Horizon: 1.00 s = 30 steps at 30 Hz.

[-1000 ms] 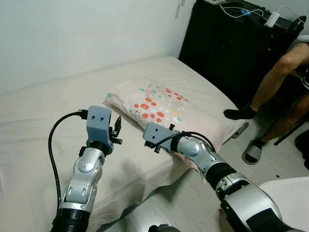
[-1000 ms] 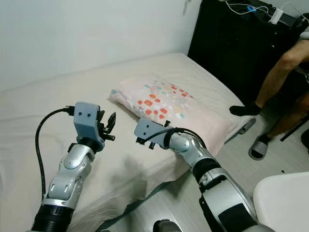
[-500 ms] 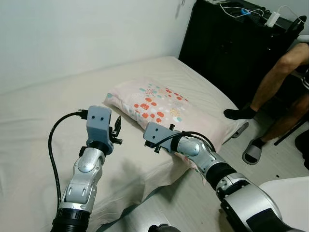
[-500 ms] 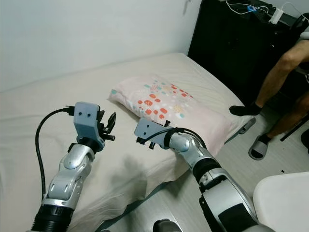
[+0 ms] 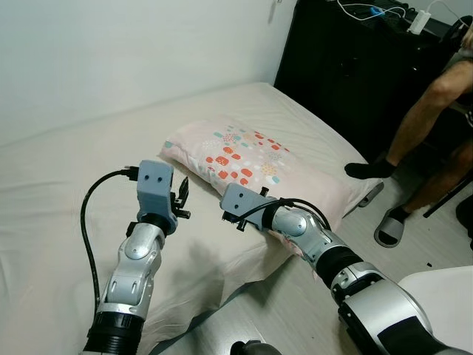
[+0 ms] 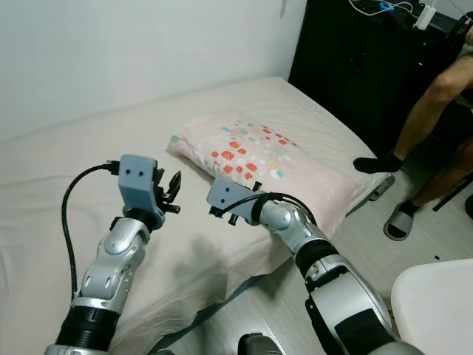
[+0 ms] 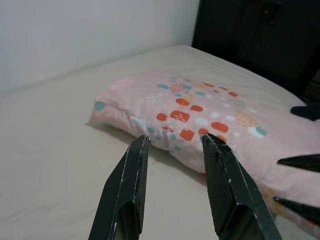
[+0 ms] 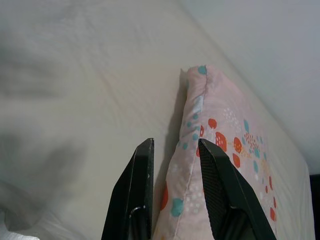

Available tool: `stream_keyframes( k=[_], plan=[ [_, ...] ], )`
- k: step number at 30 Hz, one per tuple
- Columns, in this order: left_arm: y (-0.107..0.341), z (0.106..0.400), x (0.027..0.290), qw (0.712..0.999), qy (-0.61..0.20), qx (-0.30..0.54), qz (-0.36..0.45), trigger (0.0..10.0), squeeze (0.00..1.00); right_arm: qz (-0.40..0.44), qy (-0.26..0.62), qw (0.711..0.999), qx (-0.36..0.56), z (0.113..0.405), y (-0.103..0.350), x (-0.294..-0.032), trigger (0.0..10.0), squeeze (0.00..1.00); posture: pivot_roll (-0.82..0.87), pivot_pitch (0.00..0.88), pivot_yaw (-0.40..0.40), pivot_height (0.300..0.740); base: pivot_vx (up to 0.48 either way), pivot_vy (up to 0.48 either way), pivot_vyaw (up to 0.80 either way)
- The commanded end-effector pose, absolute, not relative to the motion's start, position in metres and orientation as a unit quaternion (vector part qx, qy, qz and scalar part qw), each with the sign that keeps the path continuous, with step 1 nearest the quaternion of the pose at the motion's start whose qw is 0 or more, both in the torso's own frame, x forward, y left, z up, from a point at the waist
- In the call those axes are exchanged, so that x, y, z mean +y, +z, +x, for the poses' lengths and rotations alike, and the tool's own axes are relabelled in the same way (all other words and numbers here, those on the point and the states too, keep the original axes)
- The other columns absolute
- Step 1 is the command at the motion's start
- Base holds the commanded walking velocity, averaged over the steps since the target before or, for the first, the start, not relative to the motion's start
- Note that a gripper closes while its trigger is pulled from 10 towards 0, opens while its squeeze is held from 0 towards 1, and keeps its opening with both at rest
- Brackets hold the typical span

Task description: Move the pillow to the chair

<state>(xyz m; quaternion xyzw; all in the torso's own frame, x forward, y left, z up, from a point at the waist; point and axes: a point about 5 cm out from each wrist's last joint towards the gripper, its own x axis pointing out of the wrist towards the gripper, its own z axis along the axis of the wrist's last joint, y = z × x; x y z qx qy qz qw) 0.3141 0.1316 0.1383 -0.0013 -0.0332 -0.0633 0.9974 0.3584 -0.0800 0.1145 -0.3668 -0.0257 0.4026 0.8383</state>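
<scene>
Hovering by the pillow's [image 8: 220,145] near seam with the right tool [image 8: 175,150] parted, ungripped; left tool [image 7: 172,142] released at 9 o'clock, ready to pinch.

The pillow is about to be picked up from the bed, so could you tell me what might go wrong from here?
1. The right pincer is open along the pillow seam edge; it may pinch only fabric, and the pillow could sag or slip.
2. The left pincer is open short of the pillow, over the bedsheet, which it might catch.
3. A person's feet rest beside the bed.
</scene>
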Motion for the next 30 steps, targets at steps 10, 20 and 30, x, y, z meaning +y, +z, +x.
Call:
stream_keyframes(
  k=[10,20,30],
  plan=[
    [0.126,0.308,0.144,0.999,-0.042,-0.012,-0.008,10.0,0.0,-0.356,0.393,0.848,-0.025,0.358,0.113,-0.085,10.0,0.0,-0.03,0.101,-0.091,0.694,0.0,0.0,0.0],
    [0.127,0.309,0.137,0.999,-0.045,-0.013,-0.015,10.0,0.0,-0.128,0.205,0.968,0.058,0.384,0.13,-0.114,10.0,0.0,-0.02,0.089,-0.083,0.694,0.0,0.0,0.0],
    [0.12,0.304,0.142,0.999,-0.026,-0.01,-0.025,10.0,0.0,0.072,0.151,0.986,0.019,0.372,0.144,-0.107,10.0,0.0,-0.03,0.081,-0.061,0.694,0.0,0.0,0.0]
  ],
)
